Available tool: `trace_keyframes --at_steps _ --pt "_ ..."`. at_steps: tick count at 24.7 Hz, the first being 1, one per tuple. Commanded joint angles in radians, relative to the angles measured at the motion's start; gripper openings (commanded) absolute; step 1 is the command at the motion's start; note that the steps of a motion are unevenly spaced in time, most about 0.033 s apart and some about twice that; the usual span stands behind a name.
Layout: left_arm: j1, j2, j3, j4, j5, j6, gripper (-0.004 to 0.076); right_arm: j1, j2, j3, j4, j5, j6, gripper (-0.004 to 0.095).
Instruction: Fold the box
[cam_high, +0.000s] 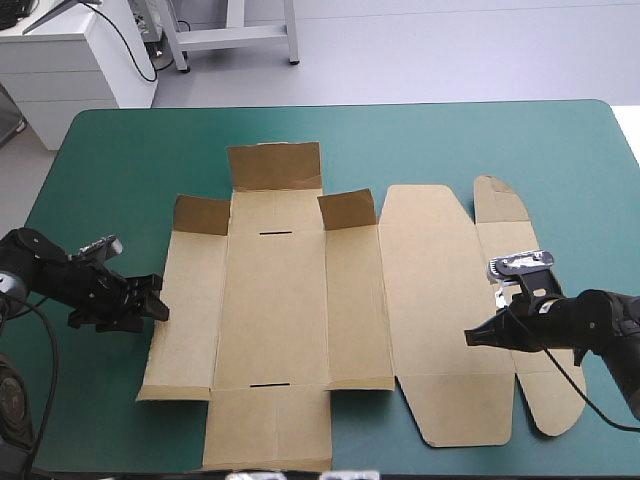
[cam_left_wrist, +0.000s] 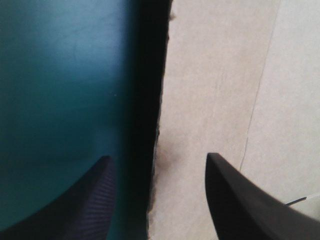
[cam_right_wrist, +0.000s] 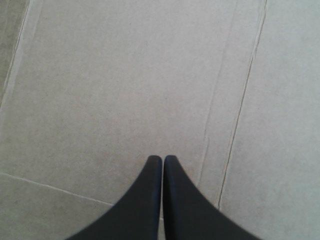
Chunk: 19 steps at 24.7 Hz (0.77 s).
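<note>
Mostly flat, brown box (cam_high: 290, 300) lay on tabletop (cam_high: 120, 150) w/ far flaps raised; L end effector (cam_high: 158, 308) gaped wide astride its left edge, R end effector (cam_high: 470, 338) closed tight, empty, over board.

Brown box (cam_high: 300, 300) lies mostly flat mid-table, three far flaps raised

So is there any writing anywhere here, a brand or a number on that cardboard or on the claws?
None can be read. The brown box is plain board in all three views, with only creases and cuts and no print or label. The teal-green cover bears no marks. The left claw and the right claw show no lettering.
</note>
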<state>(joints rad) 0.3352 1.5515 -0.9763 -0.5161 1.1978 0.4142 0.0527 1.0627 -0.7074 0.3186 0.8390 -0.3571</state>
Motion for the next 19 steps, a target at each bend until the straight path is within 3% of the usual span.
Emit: trace_keyframes --at_steps 1,12,19 --pt "-0.004 -0.030 -0.029 -0.045 0.048 -0.011 0.0388 -0.009 -0.021 -0.025 0.016 -0.020 -0.012 -0.0002" --pt "-0.099 -0.030 0.075 -0.071 -0.090 -0.006 0.0391 -0.009 -0.021 -0.025 0.016 -0.024 -0.017 -0.0002" --pt "-0.105 -0.030 0.076 -0.440 0.028 0.087 0.0391 -0.009 -0.021 -0.025 0.016 -0.022 -0.017 -0.0002"
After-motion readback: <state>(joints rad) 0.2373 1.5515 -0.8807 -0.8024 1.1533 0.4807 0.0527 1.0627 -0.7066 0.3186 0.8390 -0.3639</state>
